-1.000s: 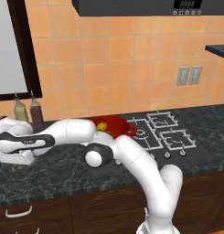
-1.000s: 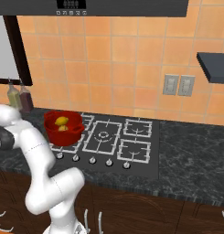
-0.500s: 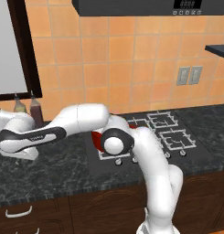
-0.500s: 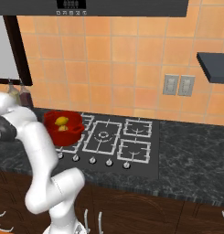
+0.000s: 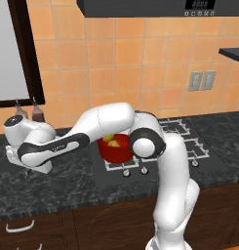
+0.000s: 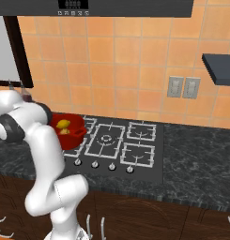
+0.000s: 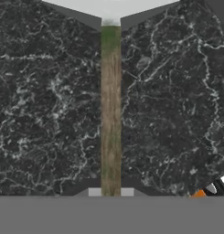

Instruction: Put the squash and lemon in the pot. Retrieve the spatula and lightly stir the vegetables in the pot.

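Since half a second ago our arm has swung slightly to the right in the left base view; the spatula [image 7: 110,109] runs up the hand view's middle between our fingers [image 7: 94,192], spread either side of the handle; the pot [image 5: 115,148], centre frame, holds the lemon [image 6: 63,124] and squash [image 6: 65,131].

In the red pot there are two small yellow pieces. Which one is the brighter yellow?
The lemon, the upper piece in the pot in the right base view. It is bright yellow; the squash just below it is duller, more tan.
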Controlling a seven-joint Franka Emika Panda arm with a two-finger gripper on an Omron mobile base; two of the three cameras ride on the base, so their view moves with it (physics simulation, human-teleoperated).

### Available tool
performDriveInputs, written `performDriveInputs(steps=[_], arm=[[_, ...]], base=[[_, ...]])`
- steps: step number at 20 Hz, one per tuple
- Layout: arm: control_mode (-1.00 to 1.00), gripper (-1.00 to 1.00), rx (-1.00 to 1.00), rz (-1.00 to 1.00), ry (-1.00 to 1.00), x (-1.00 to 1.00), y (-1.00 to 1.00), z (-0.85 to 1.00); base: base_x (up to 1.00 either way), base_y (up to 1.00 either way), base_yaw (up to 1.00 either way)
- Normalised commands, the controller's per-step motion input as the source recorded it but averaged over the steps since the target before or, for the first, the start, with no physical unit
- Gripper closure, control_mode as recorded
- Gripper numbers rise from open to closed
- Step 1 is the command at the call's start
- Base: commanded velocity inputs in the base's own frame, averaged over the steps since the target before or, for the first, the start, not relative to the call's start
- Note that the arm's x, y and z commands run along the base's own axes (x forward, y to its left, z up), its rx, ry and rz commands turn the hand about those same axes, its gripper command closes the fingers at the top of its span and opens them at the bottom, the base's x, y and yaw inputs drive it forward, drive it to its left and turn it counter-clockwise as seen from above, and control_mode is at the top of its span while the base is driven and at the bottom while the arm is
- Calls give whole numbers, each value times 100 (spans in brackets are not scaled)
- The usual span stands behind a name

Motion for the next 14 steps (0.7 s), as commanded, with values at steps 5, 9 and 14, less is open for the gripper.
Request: performDriveInputs(steps=[5, 9, 14], arm=[[-100, 100, 17, -4, 1, 11, 0, 64], [-100, 100, 27, -14, 16, 29, -3, 84], [-100, 100, 42, -21, 31, 47, -35, 79]], base=[[0, 0, 0], [0, 0, 0], [0, 0, 0]])
